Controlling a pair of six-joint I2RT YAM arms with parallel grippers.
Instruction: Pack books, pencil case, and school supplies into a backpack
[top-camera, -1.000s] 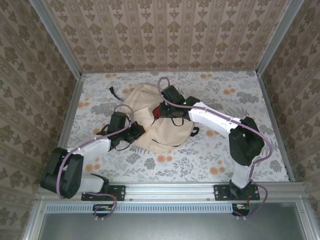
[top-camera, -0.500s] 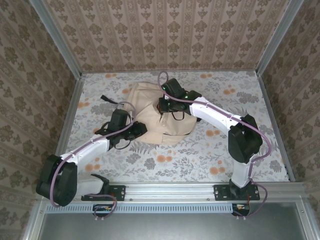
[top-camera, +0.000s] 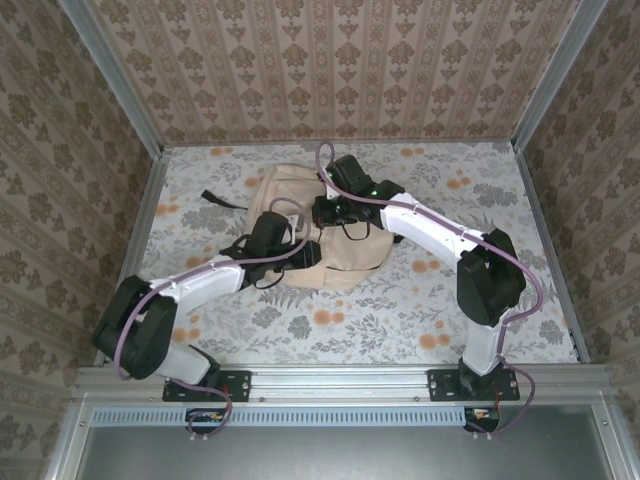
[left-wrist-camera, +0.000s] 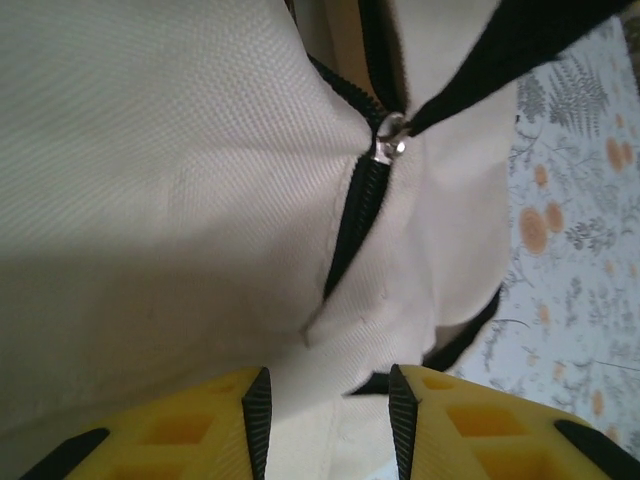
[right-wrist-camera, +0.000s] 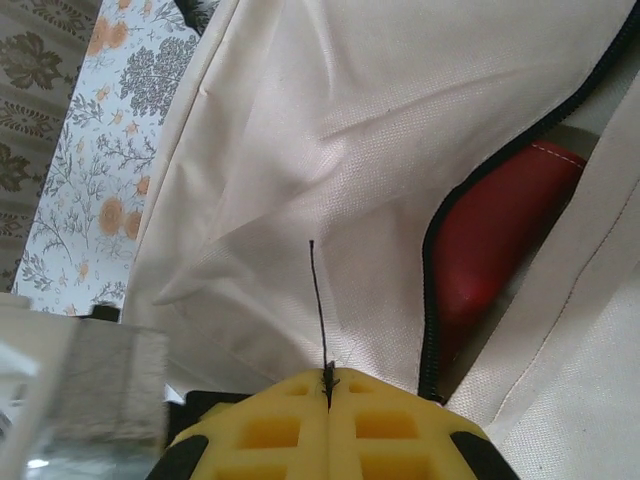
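The beige backpack (top-camera: 345, 250) lies flat in the middle of the table. My left gripper (top-camera: 303, 256) is at its near left side; in the left wrist view it (left-wrist-camera: 325, 388) stands open with beige fabric lying between the fingers, below a silver zipper slider (left-wrist-camera: 391, 141) on a black pull strap. My right gripper (top-camera: 322, 213) rests on top of the backpack (right-wrist-camera: 300, 130). In the right wrist view it (right-wrist-camera: 328, 378) is shut, pinching a thin black thread (right-wrist-camera: 316, 300). A red thing (right-wrist-camera: 495, 245) shows through the open zipper. The books are hidden.
The backpack's black strap (top-camera: 222, 198) trails out to the left on the floral tabletop (top-camera: 480, 200). Patterned walls stand close on three sides, and a metal rail (top-camera: 330, 378) runs along the near edge.
My left arm has swung right and up against the backpack's near side. The backpack has flattened and shifted slightly toward the back. My right gripper has barely moved.
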